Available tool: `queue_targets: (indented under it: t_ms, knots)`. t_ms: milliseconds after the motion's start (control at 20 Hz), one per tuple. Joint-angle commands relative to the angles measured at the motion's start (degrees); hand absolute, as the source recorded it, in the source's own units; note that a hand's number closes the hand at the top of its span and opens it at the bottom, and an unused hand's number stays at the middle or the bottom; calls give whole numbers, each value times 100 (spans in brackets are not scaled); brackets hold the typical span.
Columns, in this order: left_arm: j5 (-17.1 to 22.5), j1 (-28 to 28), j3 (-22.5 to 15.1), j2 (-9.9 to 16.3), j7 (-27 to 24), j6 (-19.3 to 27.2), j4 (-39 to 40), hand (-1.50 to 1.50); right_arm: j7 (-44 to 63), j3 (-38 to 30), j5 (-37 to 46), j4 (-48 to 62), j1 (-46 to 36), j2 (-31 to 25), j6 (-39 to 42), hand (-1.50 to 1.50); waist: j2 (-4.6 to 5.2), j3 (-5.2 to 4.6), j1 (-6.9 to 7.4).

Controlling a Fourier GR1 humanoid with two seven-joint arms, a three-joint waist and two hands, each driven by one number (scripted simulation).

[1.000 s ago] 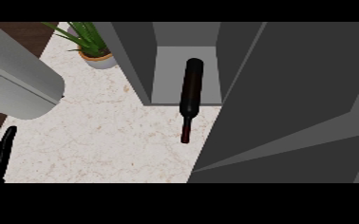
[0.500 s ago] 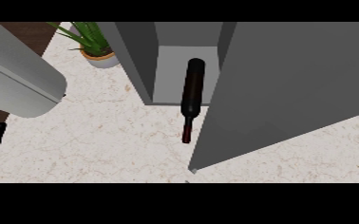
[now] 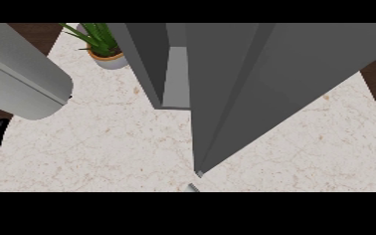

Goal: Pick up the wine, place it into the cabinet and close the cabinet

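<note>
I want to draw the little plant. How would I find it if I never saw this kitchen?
Start at the big grey cabinet standing on the speckled counter. Look to its left, near the counter's far edge, and there sits the potted plant. It is the only green thing: long pointed leaves in a small grey pot with an orange rim.

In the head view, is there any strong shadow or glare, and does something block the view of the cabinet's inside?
Head view: lighting is even, with no glare and no strong shadow on the counter. The grey cabinet door covers most of the opening; only a narrow strip of the cabinet interior shows.
</note>
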Motion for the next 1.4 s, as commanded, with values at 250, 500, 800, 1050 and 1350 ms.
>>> queue_targets:
  t_ms: [250, 500, 800, 1050, 1350]
  knots:
    - [22, -522, -24, -164, 346, 124, 270, -150, -16, -640, -1000, 1766, -2550, 960, -863, 150, 24, 3, 10]
    - [-302, -372, -281, -431, 277, 269, 8, -150, -569, -1534, -1742, 3326, -3828, 981, -833, 150, 23, 12, 77]
    - [-202, -591, 54, -418, 530, 255, 219, -150, -1051, -1717, -1279, 4696, -4656, 988, -558, 150, 15, 13, -28]
    - [-426, -746, 13, -677, 489, 205, 525, -150, -1717, -2361, -1294, 5644, -4460, 987, 65, 150, 29, 18, -99]
    - [-488, -346, 235, -672, 643, 68, 85, -150, -2321, -3197, -1574, 6730, -4786, 921, 700, 150, 21, 19, -52]
